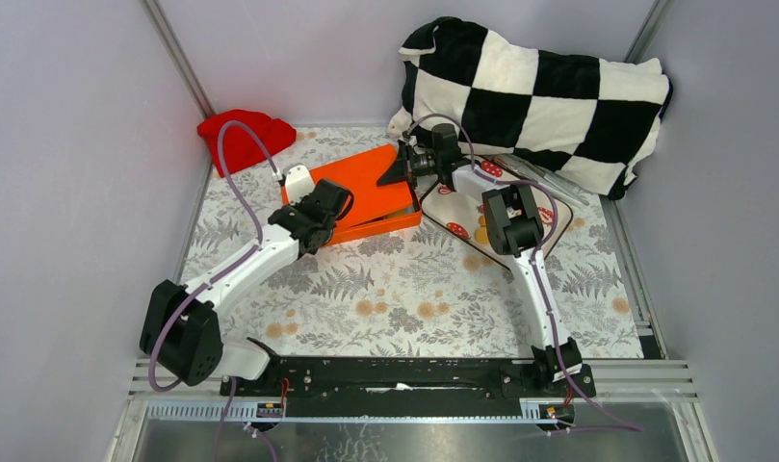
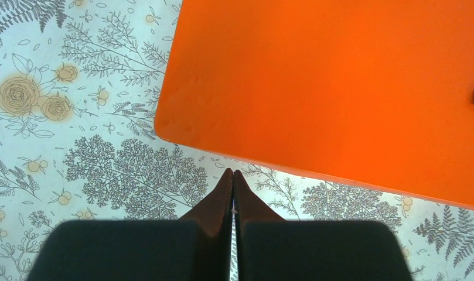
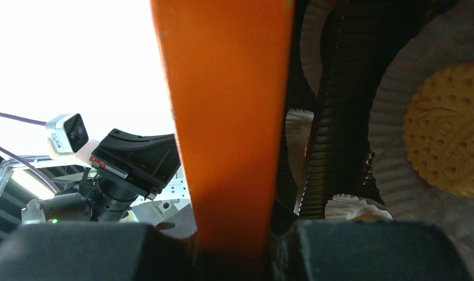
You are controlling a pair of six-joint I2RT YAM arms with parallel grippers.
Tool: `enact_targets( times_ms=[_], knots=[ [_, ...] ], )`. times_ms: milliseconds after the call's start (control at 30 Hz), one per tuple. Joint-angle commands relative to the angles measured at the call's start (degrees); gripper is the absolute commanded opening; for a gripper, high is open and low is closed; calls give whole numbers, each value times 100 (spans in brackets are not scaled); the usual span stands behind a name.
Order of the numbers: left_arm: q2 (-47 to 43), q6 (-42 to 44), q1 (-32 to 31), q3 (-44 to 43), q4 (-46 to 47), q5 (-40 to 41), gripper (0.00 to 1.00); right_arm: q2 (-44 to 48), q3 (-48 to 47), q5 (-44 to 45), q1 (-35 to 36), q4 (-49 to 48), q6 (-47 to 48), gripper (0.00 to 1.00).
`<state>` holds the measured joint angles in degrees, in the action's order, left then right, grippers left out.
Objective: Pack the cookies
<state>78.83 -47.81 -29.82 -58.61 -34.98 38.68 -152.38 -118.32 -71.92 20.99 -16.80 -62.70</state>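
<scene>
An orange box lid (image 1: 366, 178) lies tilted over the orange box (image 1: 380, 229) at the back of the table. My right gripper (image 1: 404, 166) is shut on the lid's far right edge; in the right wrist view the lid (image 3: 222, 117) stands between the fingers of the right gripper (image 3: 234, 234). Beside it a golden cookie (image 3: 448, 129) lies in a white paper cup (image 3: 392, 88) inside the black tray (image 3: 340, 88). My left gripper (image 2: 233, 173) is shut and empty, just off the lid's near edge (image 2: 340, 88); in the top view the left gripper (image 1: 335, 204) sits at the lid's left side.
A black-and-white checkered cushion (image 1: 534, 96) fills the back right. A red cloth (image 1: 243, 133) lies at the back left. A flat board with red spots (image 1: 462, 229) and an orange disc (image 1: 481, 234) lies under the right arm. Grey walls close both sides.
</scene>
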Motion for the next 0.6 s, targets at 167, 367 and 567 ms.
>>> enact_targets(
  times_ms=[167, 367, 567],
  knots=[
    [183, 32, 49, 81, 347, -87, 0, 466, 510, 55, -380, -231, -88, 0],
    [168, 74, 47, 39, 351, -143, 0, 603, 1361, -178, -517, -3412, -2380, 0],
    [248, 105, 47, -39, 347, -223, 0, 431, 1735, -208, -720, -5194, -3778, 0]
  ],
)
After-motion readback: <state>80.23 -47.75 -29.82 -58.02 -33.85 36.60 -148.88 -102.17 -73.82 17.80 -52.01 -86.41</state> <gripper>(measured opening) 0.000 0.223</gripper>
